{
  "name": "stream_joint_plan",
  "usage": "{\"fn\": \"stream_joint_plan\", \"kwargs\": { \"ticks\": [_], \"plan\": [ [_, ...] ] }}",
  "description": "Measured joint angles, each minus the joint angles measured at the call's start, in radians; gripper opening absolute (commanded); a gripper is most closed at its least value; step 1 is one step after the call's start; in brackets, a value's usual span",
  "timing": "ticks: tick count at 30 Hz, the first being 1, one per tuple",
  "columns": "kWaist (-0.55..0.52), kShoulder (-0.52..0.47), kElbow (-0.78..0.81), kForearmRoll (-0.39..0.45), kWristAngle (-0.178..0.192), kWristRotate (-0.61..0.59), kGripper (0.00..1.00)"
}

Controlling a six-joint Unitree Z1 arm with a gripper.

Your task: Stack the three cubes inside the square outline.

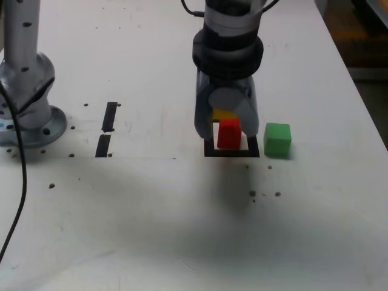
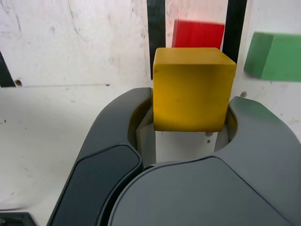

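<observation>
bench [image 1: 151, 230] white. gripper [image 2: 190, 123] fingers clenched on yellow cube [image 2: 193, 89], faces square to the outline [image 1: 209, 147], just above it. red cube [image 1: 229, 133] sits inside outline, upright. green cube [image 1: 277, 139] just beside, exterior view's right. cubes: no long axis.

Silver-grey arm [image 1: 230, 24] with black ribbed collar; dark grey curved end effector [image 2: 193, 125]; thin black cable [image 1: 18, 182] trailing beside screw-dotted silver base [image 1: 30, 115].

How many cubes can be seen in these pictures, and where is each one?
3. The red cube sits inside the square outline. The yellow cube is held in the tool, just above the red one. The green cube rests on the table at the exterior view's right of the outline.
</observation>
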State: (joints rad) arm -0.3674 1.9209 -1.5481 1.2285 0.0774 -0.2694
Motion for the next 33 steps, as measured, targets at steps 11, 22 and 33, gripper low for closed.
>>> {"fn": "stream_joint_plan", "kwargs": {
  "ticks": [11,22,33],
  "plan": [
    [0.067,0.0,0.044,-0.083,-0.029,0.088,0.22],
    [0.09,0.008,0.103,-0.169,-0.044,0.11,0.23],
    [0.091,0.012,0.108,-0.187,-0.044,0.117,0.33]
  ]
}}
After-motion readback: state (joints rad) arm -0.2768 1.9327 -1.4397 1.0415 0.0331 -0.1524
